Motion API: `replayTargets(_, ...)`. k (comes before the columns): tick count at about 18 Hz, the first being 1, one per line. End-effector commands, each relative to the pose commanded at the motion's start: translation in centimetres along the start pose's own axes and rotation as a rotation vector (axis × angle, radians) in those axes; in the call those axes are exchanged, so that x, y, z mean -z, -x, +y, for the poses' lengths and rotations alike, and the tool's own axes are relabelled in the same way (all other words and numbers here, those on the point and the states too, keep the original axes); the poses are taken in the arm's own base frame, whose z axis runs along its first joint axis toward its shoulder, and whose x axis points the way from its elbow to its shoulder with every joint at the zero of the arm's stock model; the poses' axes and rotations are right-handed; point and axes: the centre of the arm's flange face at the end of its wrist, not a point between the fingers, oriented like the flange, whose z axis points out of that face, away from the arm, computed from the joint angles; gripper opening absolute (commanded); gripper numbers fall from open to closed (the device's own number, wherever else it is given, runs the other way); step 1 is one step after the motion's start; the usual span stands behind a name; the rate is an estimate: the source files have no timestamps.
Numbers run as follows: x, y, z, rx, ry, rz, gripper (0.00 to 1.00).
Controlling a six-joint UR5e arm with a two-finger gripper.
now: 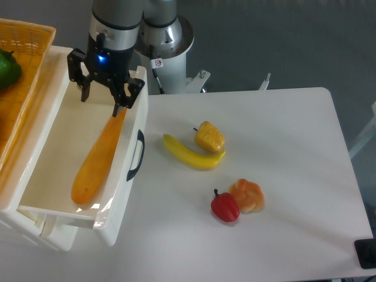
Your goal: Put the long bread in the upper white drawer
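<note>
Items counted before me: one long bread (98,157); one upper white drawer (119,207); one woven basket (26,35); one banana (191,154); one yellow pepper (210,136); one red pepper (225,207); one knotted bun (248,194); one green item (8,68).

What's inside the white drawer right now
The long bread lies slanted inside the white drawer, its lower end near the front wall. The open gripper hangs over its upper end, hiding that tip. Nothing else shows inside.
</note>
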Motion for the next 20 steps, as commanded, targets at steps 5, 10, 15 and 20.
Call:
replayTargets(5,0.6,3.5,-0.5,-0.012,-0.077,-0.074,1.00)
replayTargets(10,1.8,7.4,1.1,-0.029,-0.065,-0.149,1.00)
replayTargets(15,-1.2,10.8,2.4,-0.196,0.150,-0.241,1.00)
replayTargets(20,-4.7,13.4,1.7,-0.193,0.191,-0.234,1.00)
